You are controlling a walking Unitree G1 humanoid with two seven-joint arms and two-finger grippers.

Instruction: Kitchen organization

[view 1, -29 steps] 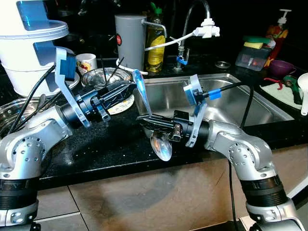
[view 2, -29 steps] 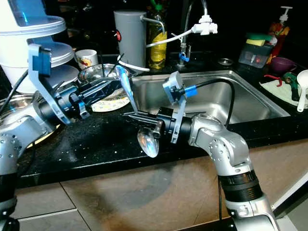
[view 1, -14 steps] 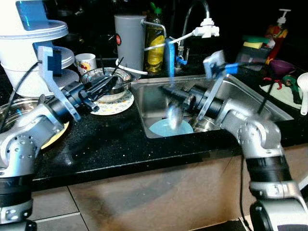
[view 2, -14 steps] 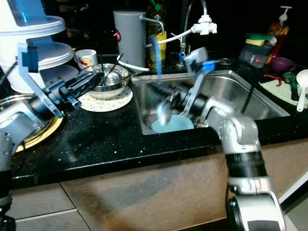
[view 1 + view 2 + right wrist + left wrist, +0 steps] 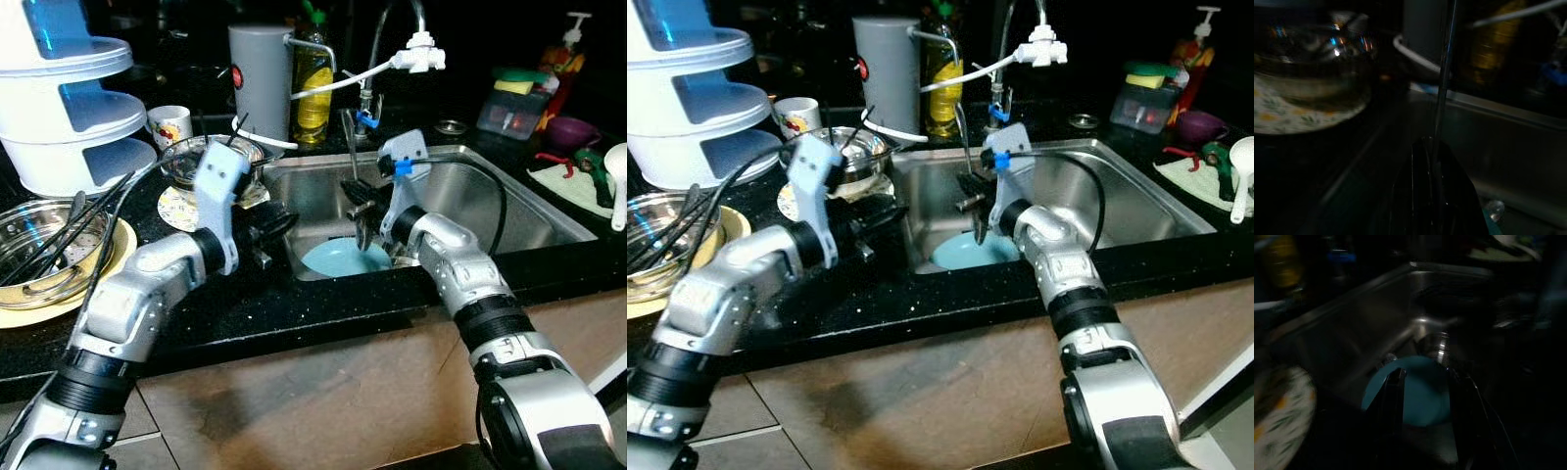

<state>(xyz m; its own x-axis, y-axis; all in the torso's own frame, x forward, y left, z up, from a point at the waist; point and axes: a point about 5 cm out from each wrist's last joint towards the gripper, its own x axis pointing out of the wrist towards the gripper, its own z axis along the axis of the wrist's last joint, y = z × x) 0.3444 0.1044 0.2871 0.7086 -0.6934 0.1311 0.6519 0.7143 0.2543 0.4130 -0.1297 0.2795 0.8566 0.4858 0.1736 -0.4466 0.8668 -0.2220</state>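
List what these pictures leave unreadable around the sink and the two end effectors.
- Spoon bowl: seen only edge-on below the right end effector, eye views.
- Left end effector: finger gap dark in eye views; left wrist view blurred.
- Teal plate: part hidden by the sink rim.
- Drain area: dim, blurred.

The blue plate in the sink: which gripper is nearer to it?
Right. The right gripper hangs directly over the blue plate inside the sink, holding a spoon upright. The left gripper hovers over the counter edge beside the sink, pointing toward the plate.
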